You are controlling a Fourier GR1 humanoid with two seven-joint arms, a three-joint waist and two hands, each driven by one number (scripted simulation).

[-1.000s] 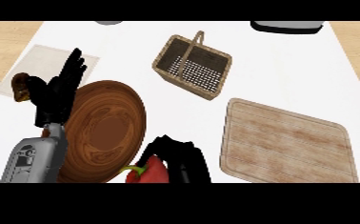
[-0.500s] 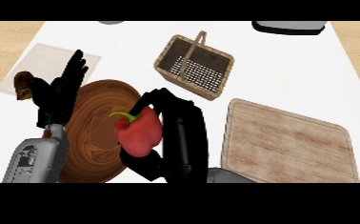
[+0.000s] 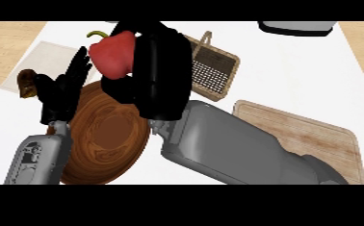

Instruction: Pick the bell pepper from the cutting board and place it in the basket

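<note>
pick step complete: the right hand [image 3: 160,71] has its fingers curled round the red bell pepper [image 3: 113,54], held clear of the desk [image 3: 292,71] near its far edge, just left of the wicker basket [image 3: 213,69]. the cutting board [image 3: 313,133] is bare. remaining: carry over basket, release. the left hand [image 3: 60,93] rests open beside the wooden plate [image 3: 103,138].

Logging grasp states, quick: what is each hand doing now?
Left hand: open, holding nothing.
Right hand: shut on the bell pepper.
</note>
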